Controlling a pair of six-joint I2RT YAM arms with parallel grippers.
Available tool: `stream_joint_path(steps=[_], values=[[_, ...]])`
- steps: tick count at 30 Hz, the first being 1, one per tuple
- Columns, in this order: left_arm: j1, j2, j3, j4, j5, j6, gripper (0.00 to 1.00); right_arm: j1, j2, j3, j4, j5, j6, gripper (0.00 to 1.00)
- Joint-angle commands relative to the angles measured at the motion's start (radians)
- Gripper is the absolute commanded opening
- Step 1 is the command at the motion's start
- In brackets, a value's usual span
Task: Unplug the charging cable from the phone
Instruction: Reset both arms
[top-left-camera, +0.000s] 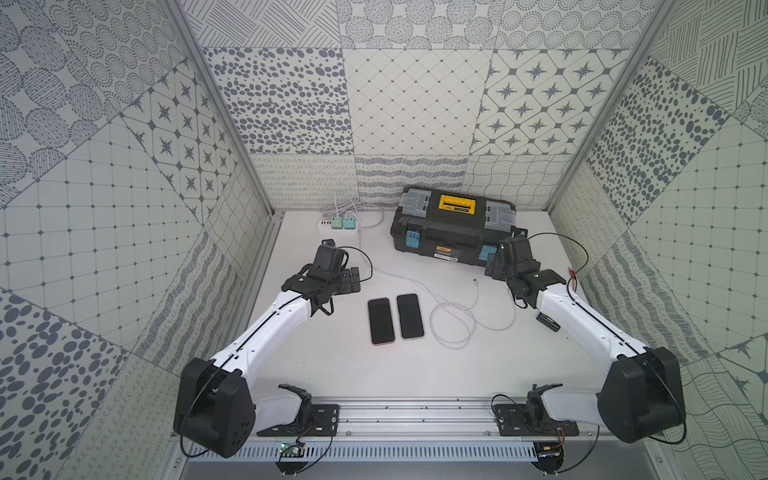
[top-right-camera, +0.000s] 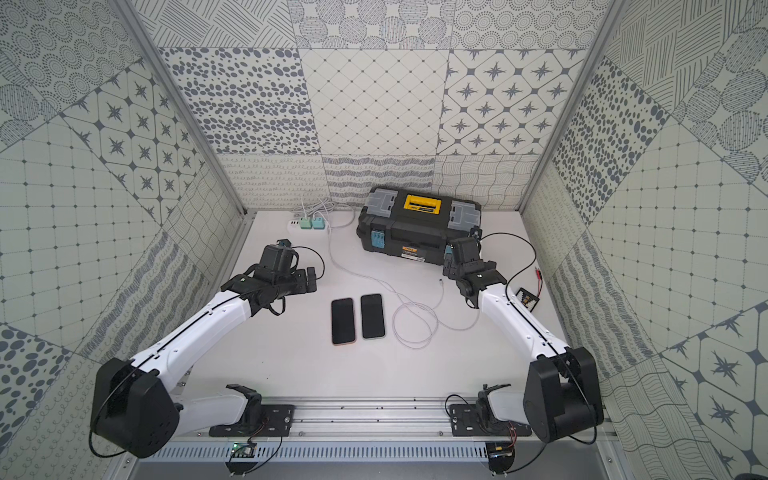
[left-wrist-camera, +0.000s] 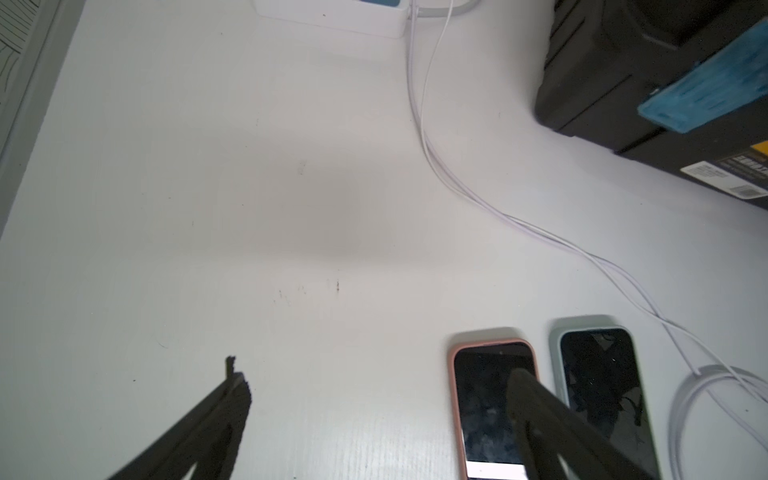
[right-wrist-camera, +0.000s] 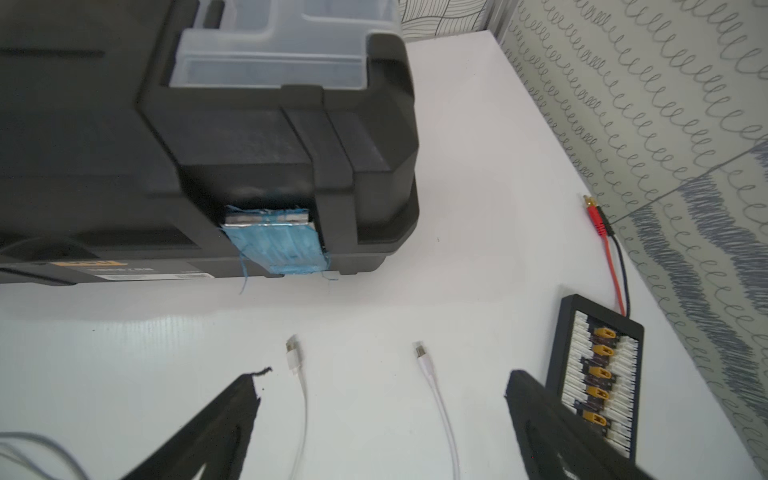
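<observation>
Power strip (left-wrist-camera: 332, 18) cropped at view edge; pink phone (left-wrist-camera: 482, 407) partly behind pincer finger (left-wrist-camera: 536, 415).

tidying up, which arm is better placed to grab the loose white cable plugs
Right. Both white cable plugs lie ahead of the open right gripper; the left gripper is by the black phones.

At rear of white table (top-left-camera: 415, 365): black toolbox (top-left-camera: 453, 226), yellow handle. Left of it: white power strip (top-left-camera: 328, 224). Near right wall: black connector board (right-wrist-camera: 598, 374), red and black leads (right-wrist-camera: 615, 257).
</observation>
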Motion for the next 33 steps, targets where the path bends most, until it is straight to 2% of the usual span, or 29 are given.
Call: stream_joint_path(steps=[1,3,7,11,17,18,20,21,23,26,27,30,31,33], values=[[0.06,-0.007,-0.09,0.251,-0.074,0.191,0.99,-0.021,-0.054,-0.09,0.152,0.113,-0.071,0.97],[0.069,-0.013,-0.167,0.354,-0.12,0.219,0.99,-0.042,-0.073,-0.134,0.181,0.113,-0.068,0.97],[0.074,-0.013,-0.357,0.68,-0.162,0.284,0.97,-0.066,-0.12,-0.255,0.327,0.116,-0.103,0.97],[0.088,0.053,-0.456,0.982,-0.143,0.355,0.93,-0.069,-0.17,-0.37,0.532,0.117,-0.17,0.97],[0.096,0.191,-0.558,1.317,-0.085,0.43,0.91,-0.08,-0.16,-0.48,0.786,0.116,-0.208,0.97],[0.097,0.222,-0.584,1.407,-0.065,0.44,0.92,-0.081,-0.144,-0.49,0.82,0.103,-0.209,0.97],[0.102,0.301,-0.613,1.531,-0.039,0.462,0.99,-0.081,-0.104,-0.508,0.898,0.065,-0.217,0.97],[0.095,0.318,-0.604,1.545,-0.062,0.468,0.99,-0.082,-0.069,-0.52,0.955,0.053,-0.222,0.97],[0.105,0.289,-0.574,1.418,-0.052,0.431,0.99,-0.082,0.007,-0.541,1.07,0.033,-0.243,0.97],[0.106,0.294,-0.582,1.442,-0.045,0.437,0.99,-0.078,0.116,-0.56,1.231,0.008,-0.3,0.97],[0.106,0.298,-0.578,1.442,-0.044,0.443,0.99,-0.088,0.131,-0.566,1.252,-0.051,-0.306,0.97],[0.105,0.298,-0.576,1.441,-0.051,0.44,0.99,-0.14,0.261,-0.625,1.494,-0.191,-0.308,0.97],[0.108,0.303,-0.573,1.442,-0.052,0.442,0.99,-0.146,0.302,-0.625,1.537,-0.196,-0.309,0.97],[0.107,0.302,-0.576,1.445,-0.052,0.441,0.99,-0.162,0.265,-0.586,1.382,-0.233,-0.289,0.97]])
